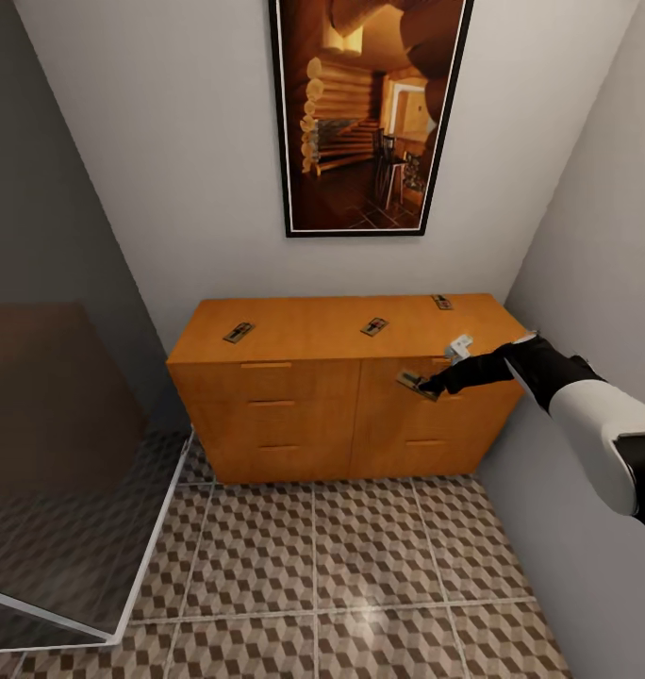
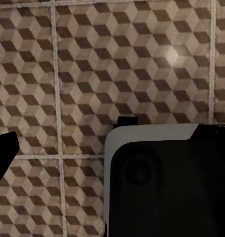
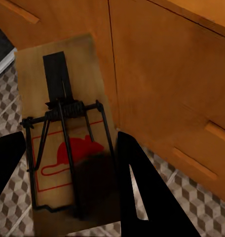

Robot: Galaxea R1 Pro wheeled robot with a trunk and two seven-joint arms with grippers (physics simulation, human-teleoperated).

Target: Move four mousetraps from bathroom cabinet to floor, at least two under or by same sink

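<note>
The orange-brown cabinet (image 1: 294,387) stands against the back wall. Three mousetraps lie on its top: one at the left (image 1: 239,332), one in the middle (image 1: 374,326) and one at the back right (image 1: 442,302). My right gripper (image 1: 428,387) is shut on another mousetrap (image 1: 413,382), held in the air in front of the cabinet's upper right drawers. In the right wrist view this tan mousetrap (image 3: 68,143), with a red mouse print and dark wire, sits between the black fingers (image 3: 142,197) of the gripper (image 3: 68,168). The cube-patterned bathroom floor (image 1: 313,575) lies below. One dark left finger (image 2: 4,153) shows over the tiles.
A glass shower partition (image 1: 77,471) with a pale frame stands at the left. A framed picture (image 1: 370,113) hangs above the cabinet. The grey right wall (image 1: 596,283) is close to my right arm. Part of my own body (image 2: 167,182) shows in the left wrist view.
</note>
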